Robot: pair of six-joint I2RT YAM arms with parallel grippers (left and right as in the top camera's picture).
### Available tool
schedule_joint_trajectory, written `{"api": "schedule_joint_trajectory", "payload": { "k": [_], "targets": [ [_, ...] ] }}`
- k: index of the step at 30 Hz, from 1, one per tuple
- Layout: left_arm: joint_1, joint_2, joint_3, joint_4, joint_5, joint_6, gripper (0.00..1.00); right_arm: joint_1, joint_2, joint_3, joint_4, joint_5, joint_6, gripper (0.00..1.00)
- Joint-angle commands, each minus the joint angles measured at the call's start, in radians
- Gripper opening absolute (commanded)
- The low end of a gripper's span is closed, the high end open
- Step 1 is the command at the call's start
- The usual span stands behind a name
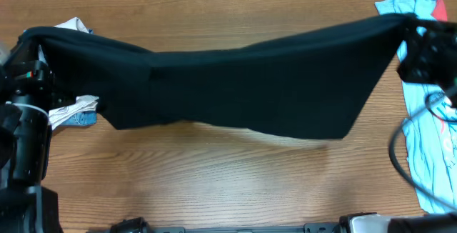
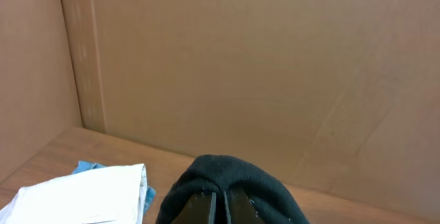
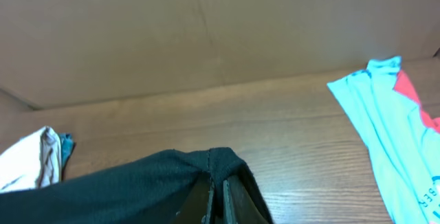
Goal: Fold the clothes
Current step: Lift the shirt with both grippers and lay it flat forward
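Observation:
A large plain black shirt [image 1: 243, 76] hangs stretched across the table between my two grippers, lifted above the wood. My left gripper [image 1: 32, 43] is shut on its left corner; in the left wrist view the fingers [image 2: 221, 207] pinch a fold of black fabric [image 2: 227, 172]. My right gripper [image 1: 413, 33] is shut on its right corner; in the right wrist view the fingers [image 3: 218, 200] clamp black fabric [image 3: 137, 189] at a seam. A light-blue tee [image 1: 432, 119] with a red patch lies flat at the right edge; it also shows in the right wrist view [image 3: 385, 128].
A folded white and blue cloth pile [image 1: 75, 110] lies by the left arm, also in the left wrist view [image 2: 82, 196]. Cardboard walls [image 2: 261, 66] stand behind the wooden table [image 1: 228, 183].

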Motion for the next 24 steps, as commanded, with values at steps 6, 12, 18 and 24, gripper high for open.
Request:
{"api": "schedule_joint_trajectory", "payload": {
  "k": [6, 12, 18, 24],
  "targets": [
    [0.000, 0.026, 0.036, -0.037, -0.003, 0.011, 0.04, -0.003, 0.037, 0.021, 0.008, 0.071, 0.010, 0.04],
    [0.000, 0.200, 0.036, 0.043, 0.059, -0.004, 0.04, -0.003, 0.229, 0.021, 0.031, 0.073, -0.013, 0.04],
    [-0.001, 0.475, 0.037, 0.315, 0.209, -0.066, 0.04, -0.038, 0.480, 0.021, 0.216, 0.069, -0.021, 0.04],
    [0.000, 0.668, 0.071, 0.710, 0.219, -0.232, 0.04, -0.081, 0.585, 0.021, 0.512, 0.061, -0.020, 0.04]
  ]
}}
